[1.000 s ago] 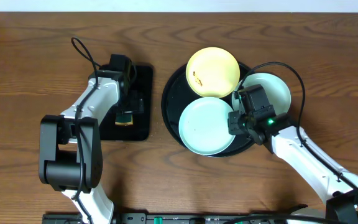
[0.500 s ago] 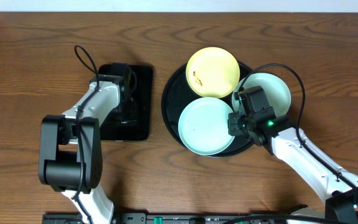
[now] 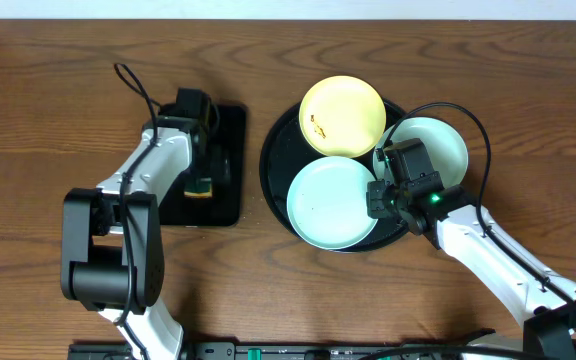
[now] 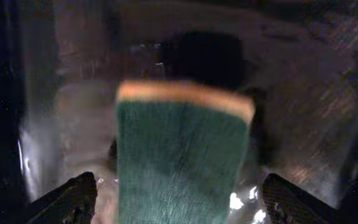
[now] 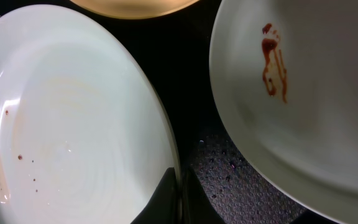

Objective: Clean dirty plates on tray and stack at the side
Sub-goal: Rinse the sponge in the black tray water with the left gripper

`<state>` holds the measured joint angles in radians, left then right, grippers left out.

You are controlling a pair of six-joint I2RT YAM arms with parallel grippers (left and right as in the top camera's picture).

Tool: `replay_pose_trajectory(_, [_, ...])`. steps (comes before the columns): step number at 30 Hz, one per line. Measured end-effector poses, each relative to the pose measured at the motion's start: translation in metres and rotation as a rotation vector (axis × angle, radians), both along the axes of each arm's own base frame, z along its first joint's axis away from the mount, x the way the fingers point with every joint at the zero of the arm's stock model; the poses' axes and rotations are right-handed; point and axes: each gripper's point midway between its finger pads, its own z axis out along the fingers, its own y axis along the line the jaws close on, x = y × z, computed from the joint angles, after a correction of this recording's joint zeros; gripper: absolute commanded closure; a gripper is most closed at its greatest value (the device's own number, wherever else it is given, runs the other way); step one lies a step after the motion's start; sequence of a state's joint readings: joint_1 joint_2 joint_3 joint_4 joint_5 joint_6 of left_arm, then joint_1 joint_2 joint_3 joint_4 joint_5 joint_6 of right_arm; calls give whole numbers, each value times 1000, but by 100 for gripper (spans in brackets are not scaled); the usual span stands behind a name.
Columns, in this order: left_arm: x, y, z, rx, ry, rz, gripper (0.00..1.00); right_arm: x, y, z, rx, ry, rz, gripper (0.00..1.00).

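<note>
Overhead, the tray point(image 3: 273, 165) sits right of centre on the table point(image 3: 48, 90), with all three plates on it. The yellow plate point(image 3: 342, 115) is at the far edge and carries small dark marks. The front plate point(image 3: 328, 205), mint, fills the near part. The right plate point(image 3: 443, 145), also mint, overlaps the tray's right rim and reaches beyond it. The yellow and front plates touch or nearly touch.

The right gripper point(image 3: 378, 195) is at the front plate's right edge, between the two mint plates. In the right wrist view its fingers point(image 5: 166, 196) are pinched narrowly together on the front plate's rim, which runs in between them. That plate shows a few tiny brown specks near its left side. The right plate bears a red-brown smear. Bare textured tray shows between the two.

Left of the tray, close beside it, lies the small tray point(image 3: 233, 140), rectangular and black. The left gripper point(image 3: 203, 172) hangs over it, above a sponge point(image 3: 200, 187). The left wrist view is blurred. The fingers point(image 4: 79, 196) stand wide, one either side of the green, orange-edged sponge, with a gap showing at each side.
</note>
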<state>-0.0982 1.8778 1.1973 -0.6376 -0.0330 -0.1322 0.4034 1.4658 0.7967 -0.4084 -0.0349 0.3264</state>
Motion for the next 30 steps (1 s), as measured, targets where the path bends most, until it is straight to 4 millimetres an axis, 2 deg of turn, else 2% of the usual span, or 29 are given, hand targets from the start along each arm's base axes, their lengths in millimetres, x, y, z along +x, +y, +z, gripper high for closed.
replay_pose_trajectory(1, [6,-1,2,-2,-23,0,14,0,0,0,0,0,0,99])
replay_pose_trajectory(2, [10,-1,2,-4,-40,0,19,0,0,0,0,0,0,99])
replay_pose_trajectory(3, [14,-1,3,-5,-55,0,48,0,0,0,0,0,0,99])
replay_pose_trajectory(4, [16,-2,3,-7,-66,2,66,0,0,0,0,0,0,99])
replay_pose_trajectory(5, [19,-2,4,-7,-80,0,69,0,0,0,0,0,0,99])
replay_pose_trajectory(6, [21,-2,3,-7,-88,1,69,0,0,0,0,0,0,99])
replay_pose_trajectory(7, [21,-1,2,-5,-91,2,61,0,0,0,0,0,0,99])
replay_pose_trajectory(8, [21,-1,1,-4,-92,0,44,0,0,0,0,0,0,99])
replay_pose_trajectory(9, [21,-1,0,-4,-94,1,40,0,0,0,0,0,0,99])
replay_pose_trajectory(10, [21,-1,-2,-1,-94,1,40,0,0,0,0,0,0,99])
replay_pose_trajectory(12, [17,0,-10,0,-70,3,47,0,0,0,0,0,0,99])
replay_pose_trajectory(16, [12,0,-15,2,-45,3,49,0,0,0,-1,1,0,99])
replay_pose_trajectory(17, [11,0,-15,3,-45,4,52,0,0,0,0,1,0,99])
replay_pose_trajectory(18, [11,0,-15,3,-44,4,73,0,0,0,0,0,0,99])
replay_pose_trajectory(19, [11,0,-15,3,-45,3,88,0,0,0,0,1,0,99])
replay_pose_trajectory(20, [11,0,-15,3,-44,5,92,0,0,0,0,1,0,99])
replay_pose_trajectory(26, [4,1,-13,6,-9,3,92,0,0,0,0,2,0,99])
replay_pose_trajectory(30, [-1,-4,-1,-23,8,-2,92,0,0,0,0,2,0,99])
